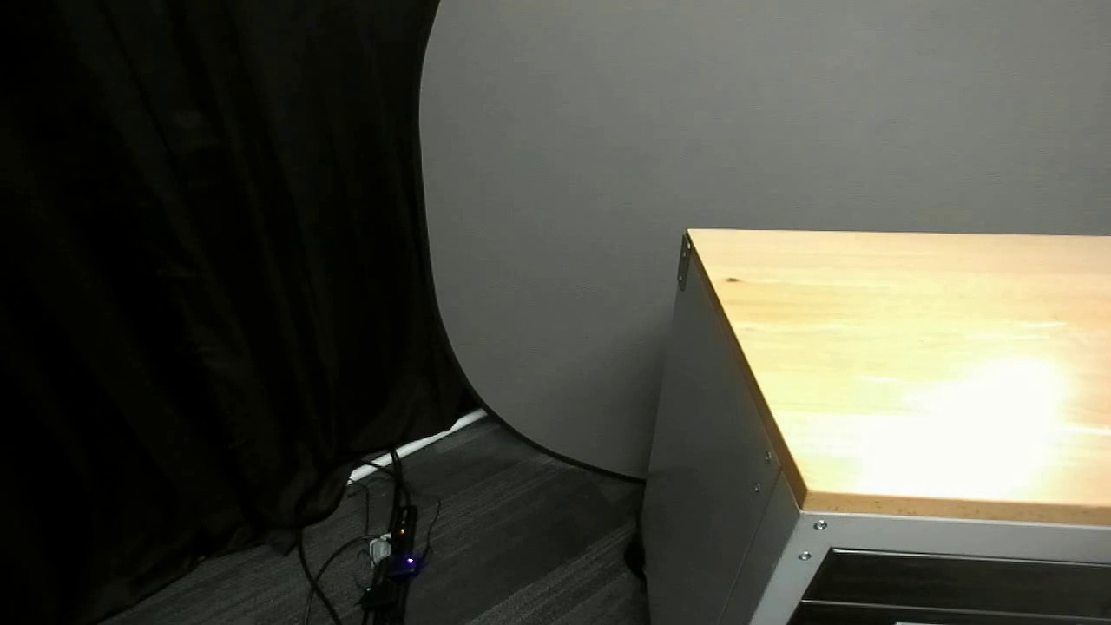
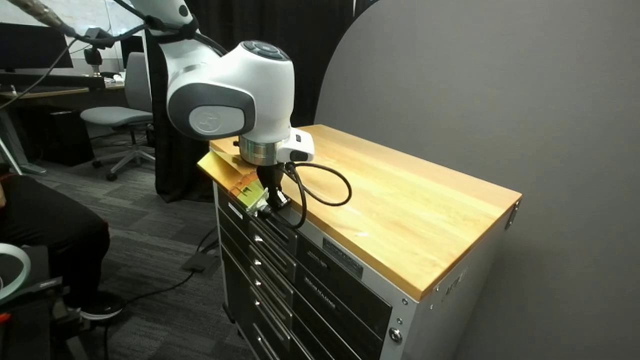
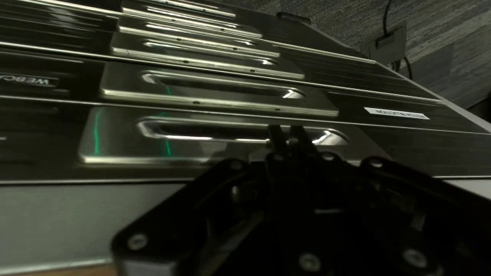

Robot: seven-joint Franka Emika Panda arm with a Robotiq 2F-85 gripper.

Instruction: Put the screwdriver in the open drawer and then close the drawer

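Gripper (image 3: 287,132): I'm clenching it, its jaws nearly meeting.
Top drawer (image 3: 191,150): sitting shut just beyond; I'm not managing to judge contact.
Screwdriver: I'm not making out where it is.
Black cable (image 2: 350,191): in an exterior view, looping at two o'clock from the gripper over the wooden top (image 2: 400,210).
Yellow flap (image 2: 220,172): jutting at ten o'clock.
Leg (image 2: 60,215): resting well apart at nine.

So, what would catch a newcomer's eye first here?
Probably the bulky white-and-grey robot arm, bent over a light wooden cabinet top in an exterior view. Then the blinding white glare on a pale wooden surface at the right of an exterior view. In the wrist view, the black jointed gripper stands out before a dark metal drawer with a long shiny handle.
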